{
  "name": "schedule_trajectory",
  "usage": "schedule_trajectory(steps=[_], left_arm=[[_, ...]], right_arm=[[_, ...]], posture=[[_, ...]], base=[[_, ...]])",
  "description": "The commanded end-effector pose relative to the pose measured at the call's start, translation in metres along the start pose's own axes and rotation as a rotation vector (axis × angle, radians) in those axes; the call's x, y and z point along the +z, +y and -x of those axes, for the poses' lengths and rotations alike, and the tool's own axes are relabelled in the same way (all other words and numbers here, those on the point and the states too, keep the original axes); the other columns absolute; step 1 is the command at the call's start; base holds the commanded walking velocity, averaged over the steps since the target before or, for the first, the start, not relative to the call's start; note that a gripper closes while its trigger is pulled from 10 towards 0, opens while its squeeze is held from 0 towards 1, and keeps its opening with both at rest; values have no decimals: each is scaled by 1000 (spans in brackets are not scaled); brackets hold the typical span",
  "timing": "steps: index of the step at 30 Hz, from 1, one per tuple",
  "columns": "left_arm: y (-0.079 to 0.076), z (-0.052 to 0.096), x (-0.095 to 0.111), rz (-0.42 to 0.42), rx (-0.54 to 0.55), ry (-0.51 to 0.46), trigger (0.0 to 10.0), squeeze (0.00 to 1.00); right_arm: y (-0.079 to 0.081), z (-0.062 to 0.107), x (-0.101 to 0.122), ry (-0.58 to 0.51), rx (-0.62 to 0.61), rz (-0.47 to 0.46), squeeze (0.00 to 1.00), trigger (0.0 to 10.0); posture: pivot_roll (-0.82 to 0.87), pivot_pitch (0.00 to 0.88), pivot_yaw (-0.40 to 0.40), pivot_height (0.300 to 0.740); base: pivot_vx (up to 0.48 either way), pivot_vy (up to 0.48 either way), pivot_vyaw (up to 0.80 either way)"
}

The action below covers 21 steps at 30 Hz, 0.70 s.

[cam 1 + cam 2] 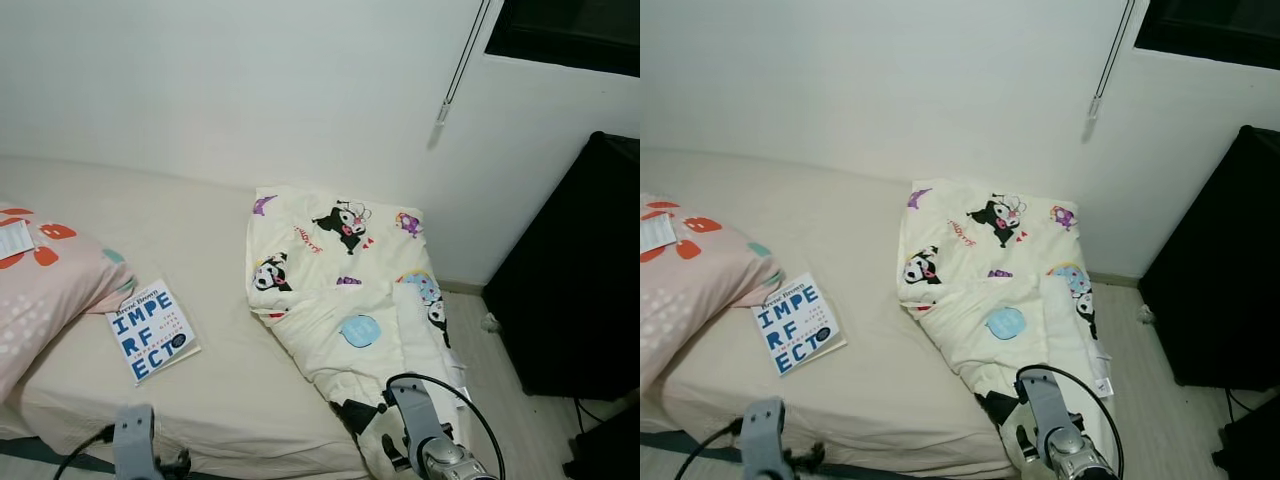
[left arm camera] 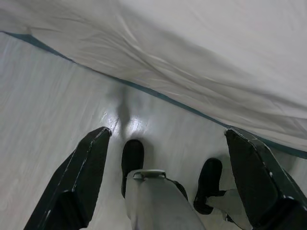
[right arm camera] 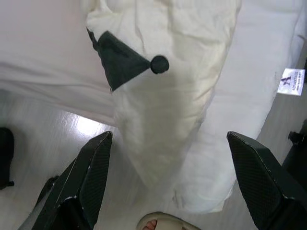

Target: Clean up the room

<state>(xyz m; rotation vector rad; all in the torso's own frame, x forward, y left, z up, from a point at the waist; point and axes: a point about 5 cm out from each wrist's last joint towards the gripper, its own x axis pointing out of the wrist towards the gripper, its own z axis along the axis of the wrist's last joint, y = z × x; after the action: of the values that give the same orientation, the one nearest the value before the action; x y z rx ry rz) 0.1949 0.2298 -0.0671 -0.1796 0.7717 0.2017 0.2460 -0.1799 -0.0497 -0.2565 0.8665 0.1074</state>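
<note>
- Right gripper spread, empty, quilt hanging just ahead.
- Left gripper spread over floor.
- Risk: quilt slides off bed, loose fabric slips a shallow pinch.

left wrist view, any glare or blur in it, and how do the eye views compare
Left wrist view: a bright glare patch on the glossy floor between the open left gripper fingers, bed sheet slightly soft. Eye views: even light, sharp enough to read the book cover; the black cabinet is too dark for detail.
</note>
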Motion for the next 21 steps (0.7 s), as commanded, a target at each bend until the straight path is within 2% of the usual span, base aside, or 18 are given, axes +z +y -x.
schedule_trajectory(steps=[1,8,9,10,11,17,21], left_arm=[[1,3,-13,-13,6,47,10000,0],[1,5,-17,-5,10,57,10000,0],[-1,2,-11,14,7,30,10000,0],[-1,2,-11,14,7,30,10000,0],[-3,0,-4,33,3,4,10000,0],[-9,-5,17,50,-13,-65,10000,0],[-11,-6,21,52,-15,-79,10000,0]], right_arm=[[-8,0,3,-14,-20,-56,0,10000],[-15,0,11,-45,-26,-134,0,10000],[-16,0,19,-85,-4,-200,714,10000],[-16,0,19,-85,-4,-200,714,10000],[-15,0,24,-117,30,-236,1000,10000],[-12,0,32,-159,86,-287,1000,10000],[-11,0,34,-166,94,-295,1000,10000]], posture=[[-23,0,-100,712],[-20,0,-100,712],[-16,0,-100,712],[-16,0,-100,712],[-14,0,-101,712],[-14,0,-100,712],[-15,0,-99,712]], base=[[0,0,0],[0,0,0],[0,0,0],[0,0,0],[0,0,0],[0,0,0],[0,0,0]])
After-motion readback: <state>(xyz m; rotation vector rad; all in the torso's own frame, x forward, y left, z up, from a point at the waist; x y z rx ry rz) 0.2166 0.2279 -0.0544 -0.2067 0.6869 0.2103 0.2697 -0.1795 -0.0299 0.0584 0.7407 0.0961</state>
